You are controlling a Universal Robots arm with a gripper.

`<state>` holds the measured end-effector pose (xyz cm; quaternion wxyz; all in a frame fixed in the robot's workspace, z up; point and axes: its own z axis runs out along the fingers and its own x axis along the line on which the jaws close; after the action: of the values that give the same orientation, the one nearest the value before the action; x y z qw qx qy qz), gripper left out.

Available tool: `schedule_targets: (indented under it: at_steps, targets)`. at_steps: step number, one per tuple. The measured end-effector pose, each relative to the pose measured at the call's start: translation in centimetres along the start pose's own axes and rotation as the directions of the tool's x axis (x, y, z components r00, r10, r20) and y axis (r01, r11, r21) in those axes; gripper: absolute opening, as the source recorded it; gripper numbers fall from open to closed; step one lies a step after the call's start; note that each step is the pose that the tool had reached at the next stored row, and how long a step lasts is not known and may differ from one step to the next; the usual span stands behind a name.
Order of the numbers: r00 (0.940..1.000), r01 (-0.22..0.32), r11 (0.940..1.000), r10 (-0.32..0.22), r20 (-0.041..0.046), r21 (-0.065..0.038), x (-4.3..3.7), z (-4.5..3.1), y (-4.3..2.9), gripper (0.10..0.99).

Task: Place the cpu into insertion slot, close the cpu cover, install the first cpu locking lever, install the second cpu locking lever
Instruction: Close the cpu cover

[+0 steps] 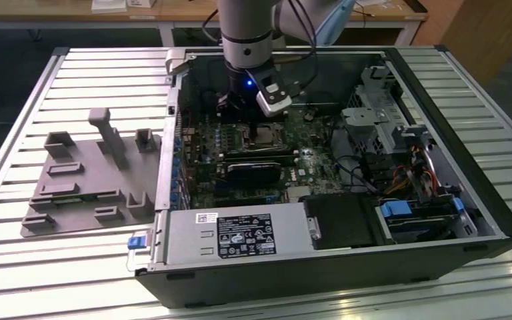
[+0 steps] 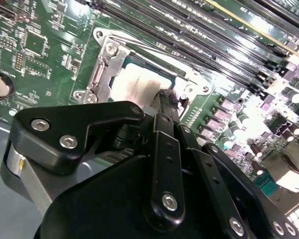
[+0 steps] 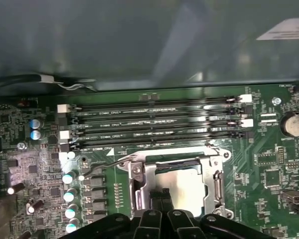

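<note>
flat silver cpu (image 3: pixel 188 185), seemingly seated under the cpu cover (image 3: pixel 218 185).

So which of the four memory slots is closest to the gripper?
The slot lying right alongside the cpu, where the gripper is. The other three lie beyond it, toward the case wall.

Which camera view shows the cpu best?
The first wrist view: it looks almost straight down on the cpu, whose silver top lies framed by the cpu cover, one edge behind the tool. In the second wrist view the tool covers more of the cpu. In the exterior view the cpu is far off.
</note>
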<state>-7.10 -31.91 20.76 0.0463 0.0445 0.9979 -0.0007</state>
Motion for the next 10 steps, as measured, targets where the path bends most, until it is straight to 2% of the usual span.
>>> schedule_targets:
  at_steps: [10]
  targets:
    - [1.0000,0.008,1.0000,-0.008,-0.0004,-0.006,0.70,0.34,-0.07,0.102]
